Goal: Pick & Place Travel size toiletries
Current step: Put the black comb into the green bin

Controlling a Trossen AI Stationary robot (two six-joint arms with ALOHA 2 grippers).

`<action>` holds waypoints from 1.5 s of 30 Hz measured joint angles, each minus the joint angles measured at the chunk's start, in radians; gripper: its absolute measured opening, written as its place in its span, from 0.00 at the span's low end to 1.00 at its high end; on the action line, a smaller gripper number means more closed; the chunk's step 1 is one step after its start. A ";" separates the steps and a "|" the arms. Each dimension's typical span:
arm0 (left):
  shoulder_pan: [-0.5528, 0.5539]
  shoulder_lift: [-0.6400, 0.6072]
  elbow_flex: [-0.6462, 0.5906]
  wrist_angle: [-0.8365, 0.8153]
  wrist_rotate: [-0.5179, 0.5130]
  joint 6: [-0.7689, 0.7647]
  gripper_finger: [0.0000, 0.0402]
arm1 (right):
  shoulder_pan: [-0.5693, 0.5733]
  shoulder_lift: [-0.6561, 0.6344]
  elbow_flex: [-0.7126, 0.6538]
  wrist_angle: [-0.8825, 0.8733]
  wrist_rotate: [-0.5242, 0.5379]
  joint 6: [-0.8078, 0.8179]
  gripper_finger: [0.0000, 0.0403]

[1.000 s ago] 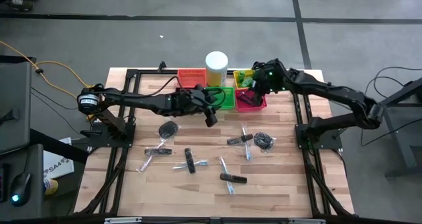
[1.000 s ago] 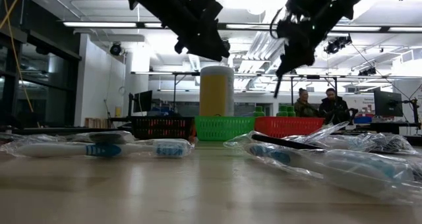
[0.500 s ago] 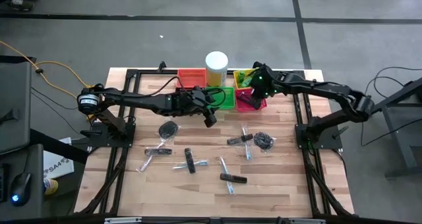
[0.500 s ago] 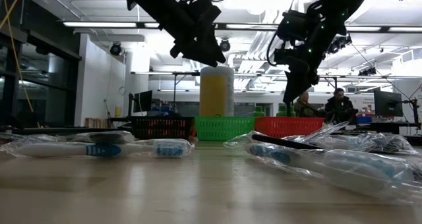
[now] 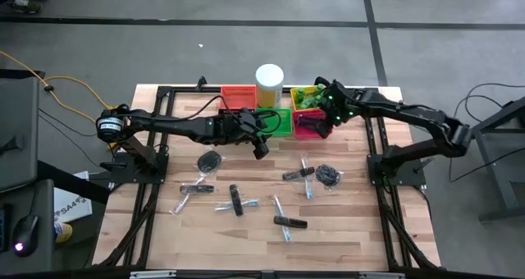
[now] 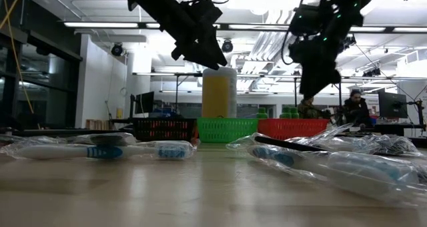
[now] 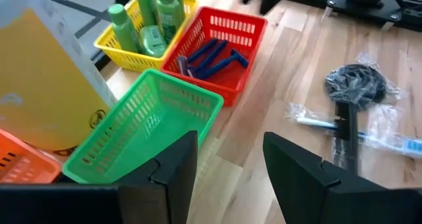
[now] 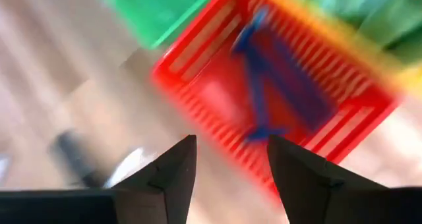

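Looking down, the right gripper hangs over the red basket in the upper centre, jaws spread and empty; toiletries lie lower, well apart. The left gripper (also spread) is nearer them. Its wrist view shows razors in the basket, upper centre; the right wrist view is blurred

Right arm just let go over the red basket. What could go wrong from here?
1. The right end effector hangs open right above the red mesh basket; swinging out low may clip its rim and shift it.
2. The left end effector hovers open beside the green mesh basket and tall white cylinder; a careless sweep might knock either.
3. The clear-wrapped toothbrush lies under a black stick; a grasp there may grab both.
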 joint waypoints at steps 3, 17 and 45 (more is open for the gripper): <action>0.000 0.000 0.000 -0.013 0.032 -0.017 0.43 | 0.002 -0.037 0.000 -0.101 -0.128 0.087 0.44; 0.000 0.000 0.000 -0.078 0.056 -0.015 0.43 | 0.170 -0.045 -0.211 0.090 -0.249 0.445 0.43; 0.000 0.001 -0.001 -0.102 0.083 -0.015 0.43 | 0.364 -0.035 -0.433 0.489 -0.123 0.792 0.43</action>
